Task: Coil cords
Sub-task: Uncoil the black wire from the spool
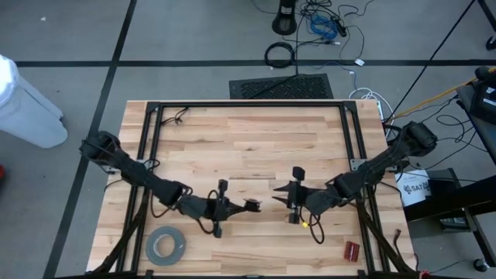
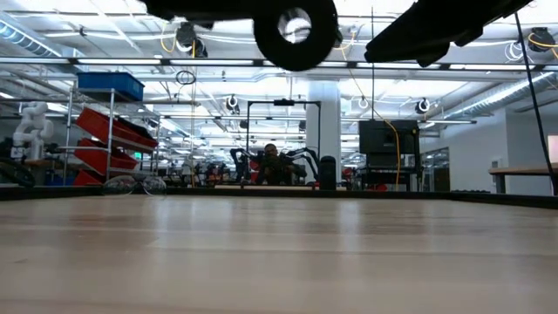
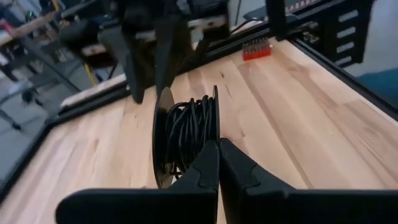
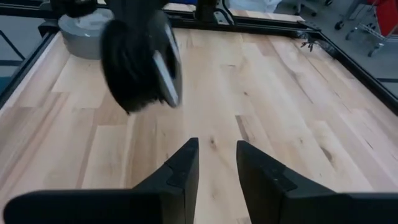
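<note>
Seen from above, a pale wooden counter (image 1: 248,147) with a black frame fills the middle. The left arm reaches in from the left, and its left claw (image 1: 242,206) sits near the front, just left of centre, pinched shut on a small dark spool of cord (image 1: 252,205). The right arm reaches in from the right; its right claw (image 1: 277,187) lies just right of centre, facing the left one, with a small gap between the two. A grey tape roll (image 1: 166,245) lies flat at the near left corner, and a small red object (image 1: 352,250) rests at the near right corner.

From counter height, the spool (image 2: 296,30) hangs well above the bare wood at the upper edge, a round black ring with a pale hole in its middle. Dark arm parts flank it. A workshop room stretches behind.

The left wrist camera shows its two dark fingers (image 3: 202,177) pressed together, clamped on the rim of the spool (image 3: 186,137), which stands on edge with thin black wire wound between two discs.

The right wrist camera shows its two fingers (image 4: 180,171) standing apart with bare wood between them, gripping nothing. The spool (image 4: 140,59) hangs ahead, apart from them, with the tape roll (image 4: 87,28) beyond.
</note>
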{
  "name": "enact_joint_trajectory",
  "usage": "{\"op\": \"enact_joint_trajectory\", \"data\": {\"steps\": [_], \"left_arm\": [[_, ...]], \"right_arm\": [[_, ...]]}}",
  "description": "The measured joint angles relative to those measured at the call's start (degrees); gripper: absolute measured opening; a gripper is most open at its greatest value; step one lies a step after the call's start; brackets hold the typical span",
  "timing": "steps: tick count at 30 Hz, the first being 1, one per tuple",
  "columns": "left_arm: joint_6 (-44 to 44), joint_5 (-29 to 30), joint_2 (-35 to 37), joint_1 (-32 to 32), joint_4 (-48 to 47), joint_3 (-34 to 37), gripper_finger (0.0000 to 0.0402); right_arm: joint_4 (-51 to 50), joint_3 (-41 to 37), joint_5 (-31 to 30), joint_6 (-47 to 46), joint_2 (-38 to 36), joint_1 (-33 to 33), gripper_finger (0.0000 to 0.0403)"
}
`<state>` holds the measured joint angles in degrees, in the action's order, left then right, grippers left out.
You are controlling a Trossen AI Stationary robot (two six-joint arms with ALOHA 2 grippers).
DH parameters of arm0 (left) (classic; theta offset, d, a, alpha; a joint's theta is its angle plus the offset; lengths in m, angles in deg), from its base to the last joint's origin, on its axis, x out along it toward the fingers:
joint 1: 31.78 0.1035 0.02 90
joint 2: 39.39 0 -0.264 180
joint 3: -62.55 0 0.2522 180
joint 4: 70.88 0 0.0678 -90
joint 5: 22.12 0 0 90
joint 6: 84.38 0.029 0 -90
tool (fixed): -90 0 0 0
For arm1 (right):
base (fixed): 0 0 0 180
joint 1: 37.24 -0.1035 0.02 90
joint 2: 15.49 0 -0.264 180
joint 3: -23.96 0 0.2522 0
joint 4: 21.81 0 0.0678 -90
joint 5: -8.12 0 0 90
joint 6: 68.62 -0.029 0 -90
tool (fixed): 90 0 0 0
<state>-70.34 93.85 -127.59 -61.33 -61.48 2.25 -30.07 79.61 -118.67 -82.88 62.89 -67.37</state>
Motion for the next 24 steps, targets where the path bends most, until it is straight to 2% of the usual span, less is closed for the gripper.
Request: {"op": "enact_joint_trajectory", "data": {"steps": [8, 15, 17, 20, 22, 24], "left_arm": [[7.6, 1.7, 0.7, -3.8, -2.7, 0.0, 0.0000], [7.9, 5.1, 0.7, -4.8, -3.2, 0.0, 0.0000], [8.2, 5.7, 0.7, -5.1, -3.2, 0.0, 0.0000], [12.3, 6.1, 0.7, -5.9, -3.2, 0.0, 0.0000], [17.4, 9.0, 0.7, -6.4, -3.2, 0.0, 0.0000], [20.4, 14.0, 0.8, -6.7, -3.4, -0.5, 0.0000]], "right_arm": [[1.4, 0.0, -0.6, 0.0, 1.0, -0.2, 0.0096], [4.4, 0.0, -0.1, 0.7, 2.1, -1.2, 0.0096], [4.6, 0.0, 2.5, -2.1, 2.5, -1.1, 0.0096], [7.7, 0.0, 10.1, -3.9, 4.7, -1.1, 0.0100], [10.1, 0.0, 11.3, -1.7, 6.5, -1.2, 0.0108], [11.7, 0.0, 9.8, 2.1, 7.9, -1.1, 0.0120]]}}
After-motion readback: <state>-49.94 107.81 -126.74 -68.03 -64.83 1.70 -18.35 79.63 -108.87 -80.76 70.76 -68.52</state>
